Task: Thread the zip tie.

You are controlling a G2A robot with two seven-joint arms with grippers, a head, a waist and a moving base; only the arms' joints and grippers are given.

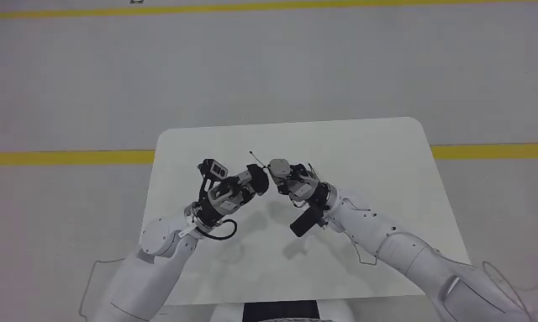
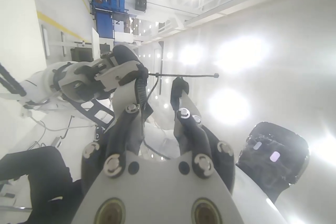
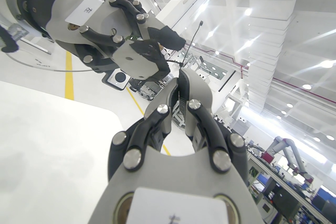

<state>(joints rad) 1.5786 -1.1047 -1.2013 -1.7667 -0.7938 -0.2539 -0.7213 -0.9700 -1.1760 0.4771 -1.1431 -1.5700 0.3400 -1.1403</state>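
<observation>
1. Top view: above the table (image 1: 378, 145), the right gripper (image 1: 274, 174) is pinching the zip tie (image 1: 257, 159).
2. Left wrist view: the left gripper (image 2: 160, 86) is gaping; closing off-line is risking a miss.
3. Right wrist view: the tie's free end is likely flexing, threatening misalignment.

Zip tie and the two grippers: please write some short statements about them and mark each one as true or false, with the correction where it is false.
1. The right gripper is shut on the zip tie. True.
2. The zip tie lies flat on the table. False: it is held in the air above the table.
3. The fingers of the left gripper stand apart. True.
4. The zip tie is white. False: it is dark.
5. The two grippers are at opposite edges of the table. False: they are close together over its middle.
</observation>
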